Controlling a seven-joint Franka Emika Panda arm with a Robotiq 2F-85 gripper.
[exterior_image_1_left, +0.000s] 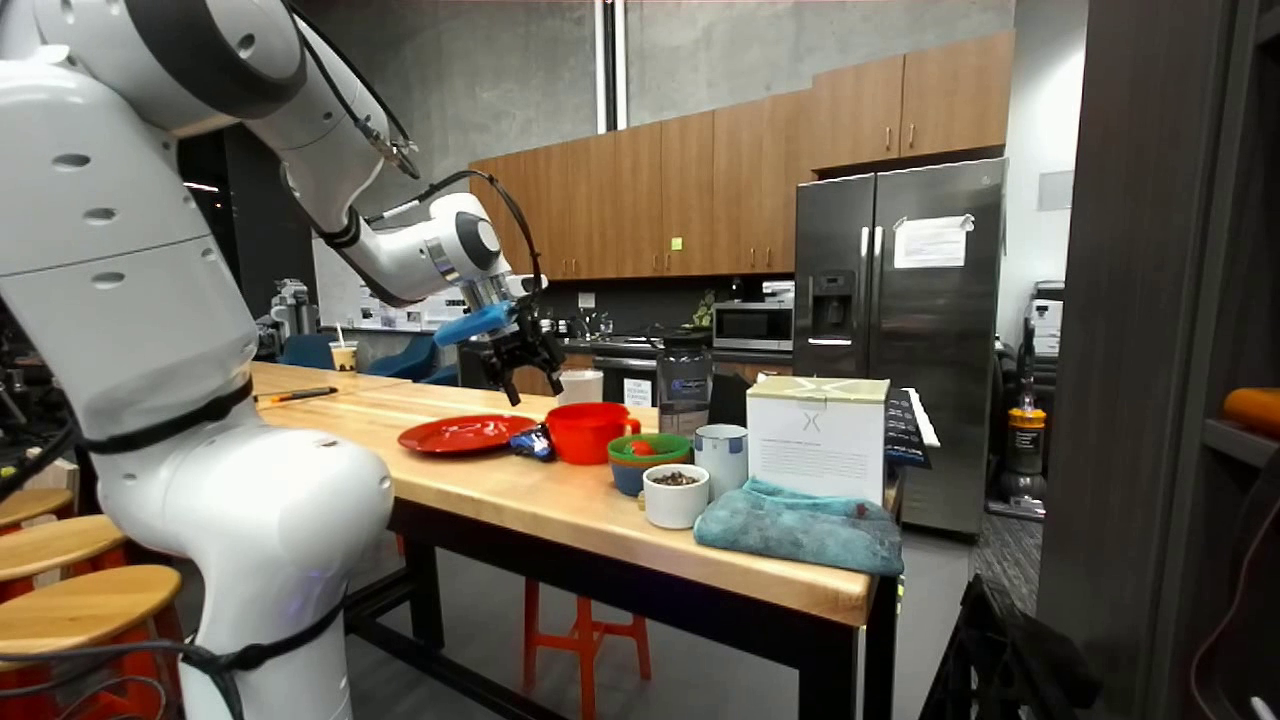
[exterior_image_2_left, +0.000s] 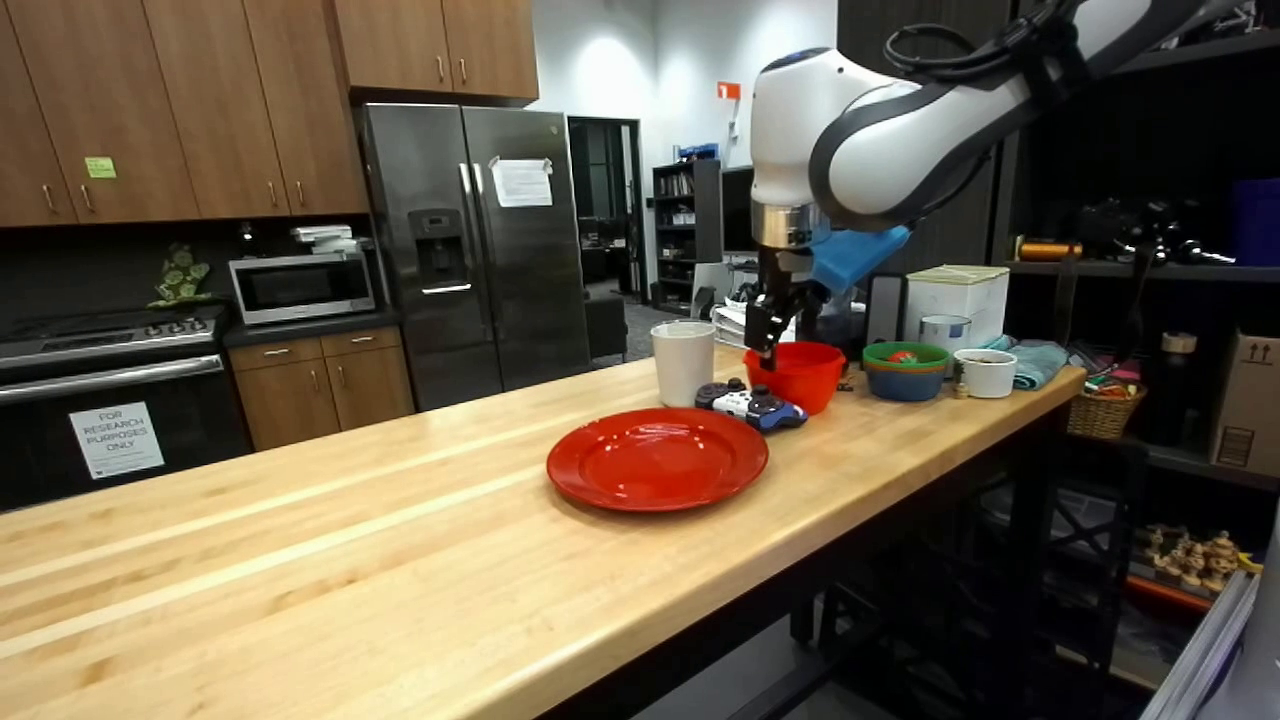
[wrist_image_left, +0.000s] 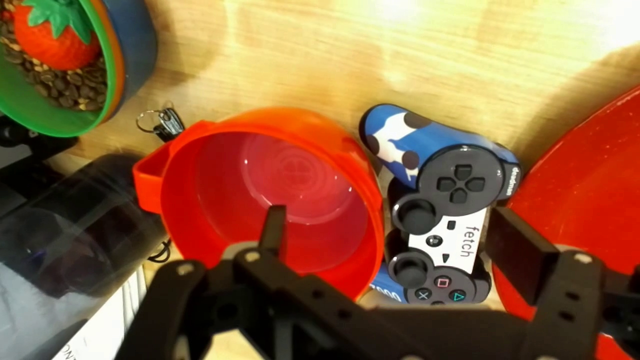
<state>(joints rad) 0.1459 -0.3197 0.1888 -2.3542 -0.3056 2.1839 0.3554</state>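
Observation:
My gripper (wrist_image_left: 392, 220) is open and empty, pointing down over the table. It also shows in both exterior views (exterior_image_1_left: 536, 390) (exterior_image_2_left: 768, 340). Between its fingers in the wrist view lies a blue, white and black game controller (wrist_image_left: 450, 200). One finger overlaps the opening of an empty red bowl with a handle (wrist_image_left: 280, 175); whether it touches the bowl I cannot tell. The other finger overlaps the edge of a red plate (wrist_image_left: 590, 195). In an exterior view the controller (exterior_image_2_left: 750, 402) lies flat between the plate (exterior_image_2_left: 655, 462) and the bowl (exterior_image_2_left: 810, 375).
Stacked bowls (wrist_image_left: 135, 55) hold coffee beans and a toy strawberry (wrist_image_left: 60, 45). Keys (wrist_image_left: 169, 122) and a dark clear jar (wrist_image_left: 100, 210) are beside the bowl. A white cup (exterior_image_2_left: 684, 362), small white bowl (exterior_image_1_left: 676, 500), mug (exterior_image_1_left: 722, 460), white box (exterior_image_1_left: 815, 440) and teal towel (exterior_image_1_left: 800, 530) stand around.

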